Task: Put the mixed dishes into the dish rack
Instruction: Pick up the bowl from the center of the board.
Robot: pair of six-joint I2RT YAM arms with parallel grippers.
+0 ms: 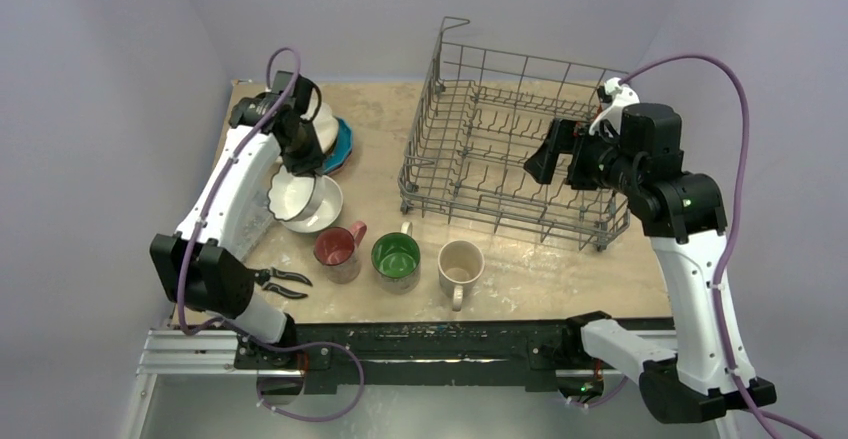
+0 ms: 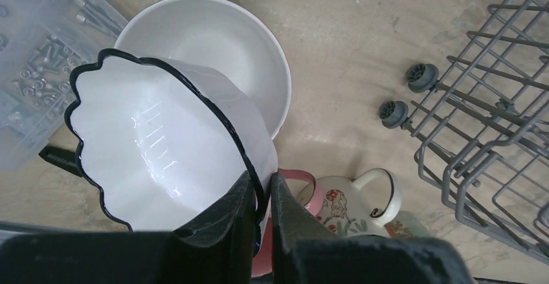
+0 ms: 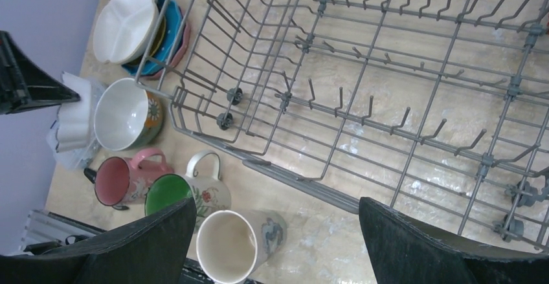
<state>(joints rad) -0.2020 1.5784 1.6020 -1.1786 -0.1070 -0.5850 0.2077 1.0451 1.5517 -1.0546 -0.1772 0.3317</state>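
Your left jaws pinch the wavy bowl (image 2: pixel 155 148) by its rim to lift it; right jaws hang open over the rack (image 1: pixel 425 149).

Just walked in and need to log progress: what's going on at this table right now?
The left gripper is pinching the rim of the scalloped white bowl, tilted above a round white bowl. The right gripper hangs open and empty over the dish rack, which holds nothing yet. The red mug, green mug and cream mug stand outside it.
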